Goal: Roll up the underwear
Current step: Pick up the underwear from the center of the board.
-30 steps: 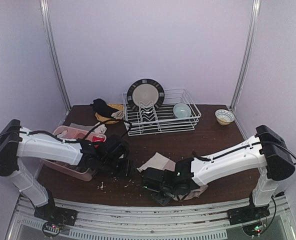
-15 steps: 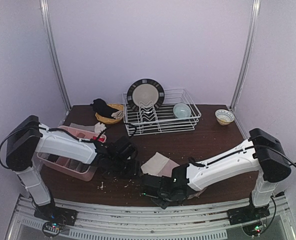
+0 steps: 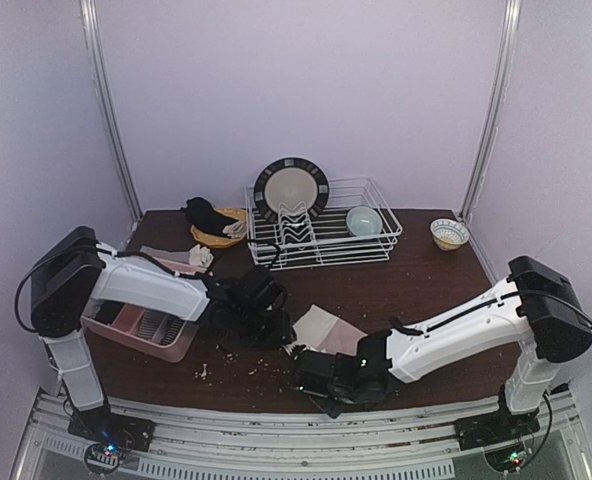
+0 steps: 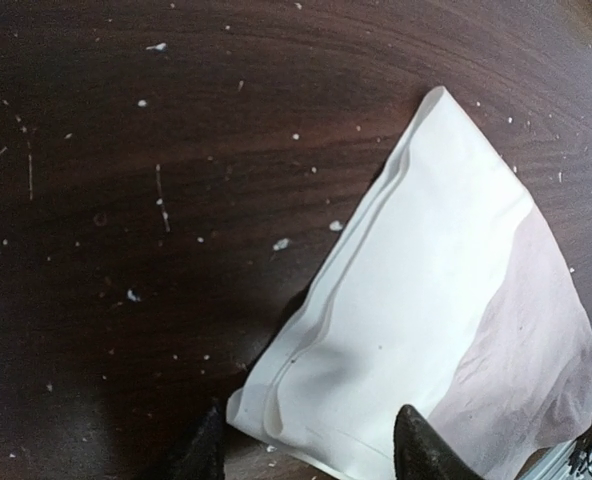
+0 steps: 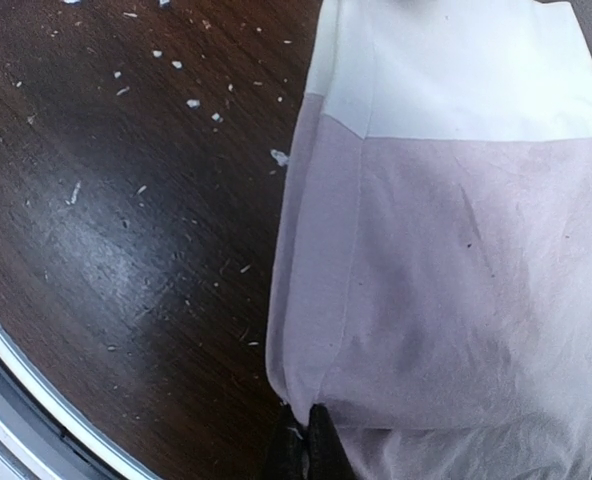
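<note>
Rolling step in hand: the first turn is judged to be about to be made. The pinched hem should be lifted only slightly and laid over onto the cloth, so that a tight core is formed.
Technique: the leading edge is best carried forward evenly across its width. The rest of the cloth should be left flat on the table [image 3: 426,270], so that no slack is drawn into the roll.
Underwear [image 3: 321,328]: it is laid flat and folded on the table between the two arms. The white part is turned toward the left arm and the lilac part toward the near edge.
Right gripper [image 5: 306,445]: the jaws are closed together on the near corner of the lilac hem.
Left gripper [image 4: 311,455]: the fingers are held apart, and a corner of the white edge is seen between them. Whether the cloth is touched cannot be told.
Crumbs [image 4: 281,243]: these are scattered beside the cloth and may be caught in the roll.
</note>
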`<state>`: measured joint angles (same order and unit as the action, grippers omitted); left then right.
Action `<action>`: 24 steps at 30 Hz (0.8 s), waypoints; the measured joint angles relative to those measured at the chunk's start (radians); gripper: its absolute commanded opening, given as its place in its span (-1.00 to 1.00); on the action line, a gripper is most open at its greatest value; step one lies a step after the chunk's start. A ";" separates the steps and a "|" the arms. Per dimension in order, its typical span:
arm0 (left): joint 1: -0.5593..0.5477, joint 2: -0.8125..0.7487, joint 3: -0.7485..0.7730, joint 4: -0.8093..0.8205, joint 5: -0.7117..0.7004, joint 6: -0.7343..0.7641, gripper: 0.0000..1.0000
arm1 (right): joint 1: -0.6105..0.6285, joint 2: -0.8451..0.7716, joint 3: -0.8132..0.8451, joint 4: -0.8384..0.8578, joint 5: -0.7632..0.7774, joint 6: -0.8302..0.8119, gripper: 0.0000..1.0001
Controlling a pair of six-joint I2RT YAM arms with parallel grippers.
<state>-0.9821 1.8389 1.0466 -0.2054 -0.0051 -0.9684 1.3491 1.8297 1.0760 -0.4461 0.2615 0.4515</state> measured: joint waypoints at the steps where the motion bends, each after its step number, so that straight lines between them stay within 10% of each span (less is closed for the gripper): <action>1: 0.001 0.004 0.005 0.000 0.002 -0.001 0.04 | 0.000 -0.005 -0.006 0.006 -0.003 0.002 -1.00; 14: 0.002 0.032 0.026 -0.007 0.005 0.000 -0.59 | -0.004 -0.109 -0.088 0.069 -0.128 0.044 -1.00; 24: 0.002 -0.027 0.014 -0.086 -0.051 0.041 0.19 | -0.106 -0.253 -0.186 0.192 -0.286 0.101 -1.00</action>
<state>-0.9806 1.8118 1.0611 -0.2913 -0.0563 -0.9276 1.2434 1.5764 0.8898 -0.2539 -0.0250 0.5526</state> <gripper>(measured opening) 0.515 0.007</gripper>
